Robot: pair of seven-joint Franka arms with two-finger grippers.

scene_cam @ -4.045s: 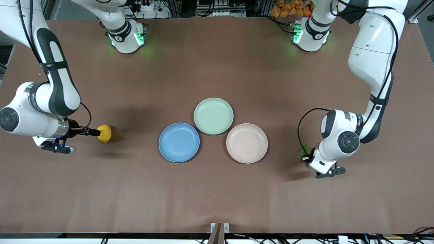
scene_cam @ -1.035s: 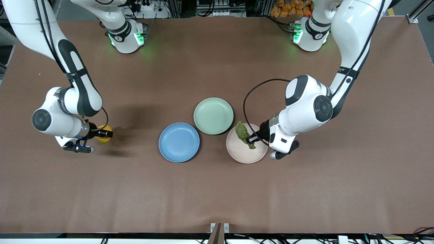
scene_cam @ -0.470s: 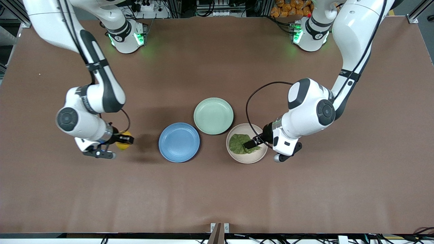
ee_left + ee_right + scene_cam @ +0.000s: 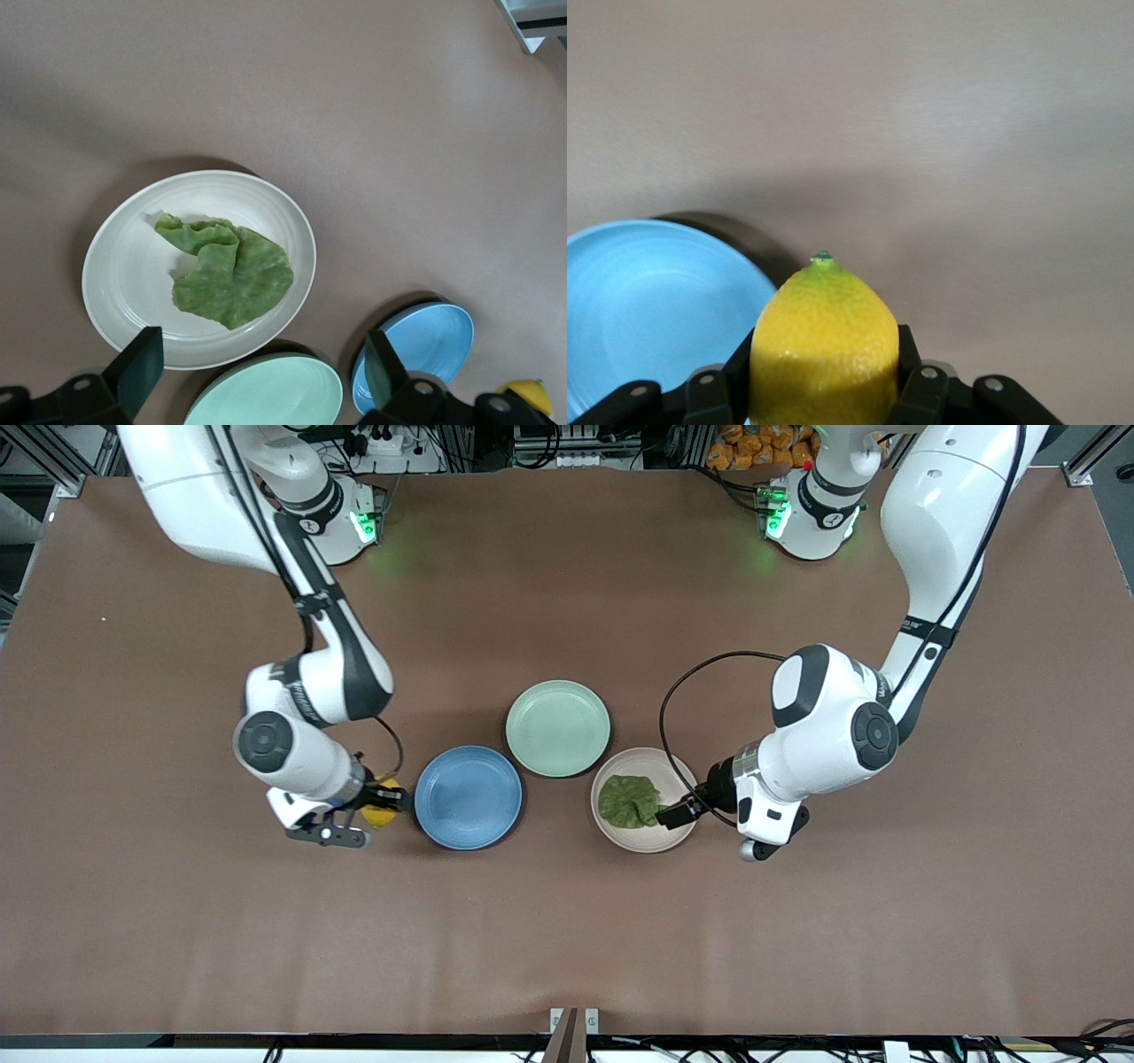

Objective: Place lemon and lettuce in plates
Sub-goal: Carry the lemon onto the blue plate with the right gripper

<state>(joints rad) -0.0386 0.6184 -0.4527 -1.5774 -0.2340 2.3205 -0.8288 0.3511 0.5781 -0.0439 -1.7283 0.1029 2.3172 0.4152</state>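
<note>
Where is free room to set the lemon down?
The blue plate is bare, beside the lemon in the right gripper. Crowded: the beige plate holds the lettuce, with the open left gripper over its rim.

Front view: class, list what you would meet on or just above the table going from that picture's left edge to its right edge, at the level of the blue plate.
Right gripper holding the lemon → blue plate → beige plate with the lettuce in it → left gripper, open over that plate's edge.
</note>
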